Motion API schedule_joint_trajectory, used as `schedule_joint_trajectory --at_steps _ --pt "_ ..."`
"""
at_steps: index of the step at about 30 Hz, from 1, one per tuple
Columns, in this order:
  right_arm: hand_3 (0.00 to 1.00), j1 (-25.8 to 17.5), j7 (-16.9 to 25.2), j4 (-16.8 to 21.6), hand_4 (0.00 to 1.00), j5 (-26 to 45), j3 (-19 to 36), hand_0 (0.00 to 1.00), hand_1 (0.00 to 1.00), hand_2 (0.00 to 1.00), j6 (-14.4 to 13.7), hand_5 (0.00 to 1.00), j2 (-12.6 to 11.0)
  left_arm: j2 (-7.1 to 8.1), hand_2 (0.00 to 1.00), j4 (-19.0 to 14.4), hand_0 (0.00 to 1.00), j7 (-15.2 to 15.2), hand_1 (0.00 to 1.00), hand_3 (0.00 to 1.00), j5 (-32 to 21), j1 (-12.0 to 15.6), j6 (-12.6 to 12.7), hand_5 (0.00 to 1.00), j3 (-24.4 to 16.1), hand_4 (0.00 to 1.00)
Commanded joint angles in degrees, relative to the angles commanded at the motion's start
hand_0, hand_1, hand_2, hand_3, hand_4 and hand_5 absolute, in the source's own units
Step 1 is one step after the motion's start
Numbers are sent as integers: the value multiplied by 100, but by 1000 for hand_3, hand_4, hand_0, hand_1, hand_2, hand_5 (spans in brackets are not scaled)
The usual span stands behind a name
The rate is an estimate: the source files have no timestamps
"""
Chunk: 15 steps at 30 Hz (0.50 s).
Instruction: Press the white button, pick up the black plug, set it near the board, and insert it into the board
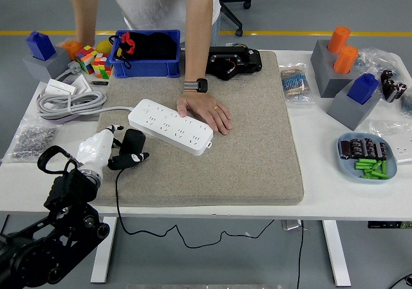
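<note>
The left hand (pixel 111 150) is seen over the mat's left edge, toward its near-left corner, its white shell tilted and its dark fingers (pixel 126 160) open around the black plug (pixel 133 143). The plug appears about to be gripped from the left side, its body resting on or just above the grey mat (pixel 244 141); which of the two cannot be told. The right hand is not in view.

The step in hand is judged to be the pick-up of the plug, with carrying it to the board not yet done. For the next move, a firm hold is called for, then a lift and a short travel toward the far right, where the sockets lie, with the cord (pixel 118 199) kept free as it trails over the mat's near edge and under the tabletop.

The plug is a chunky black block, matte, with its pins not visible. Just beside it, toward the mat's middle, the white power strip (pixel 168 126) is laid diagonally. Its far end is steadied by a person's hand (pixel 206 109), pressed flat on the mat and touching the strip.
</note>
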Motion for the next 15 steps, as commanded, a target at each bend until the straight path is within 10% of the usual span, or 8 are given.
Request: schedule_joint_trajectory --at_steps 7,8,15 --pt "584 5 16 0 658 -7 -1 628 603 601 -9 404 3 -20 541 97 561 0 561 753 31 -69 64 434 9 998" --pt "584 7 20 0 657 -7 2 628 602 601 -10 407 3 -22 396 111 434 0 402 668 47 -72 65 241 18 948" --pt "583 15 32 0 657 -13 24 628 601 600 -21 403 2 -31 347 192 309 0 310 603 84 -75 72 130 37 890"
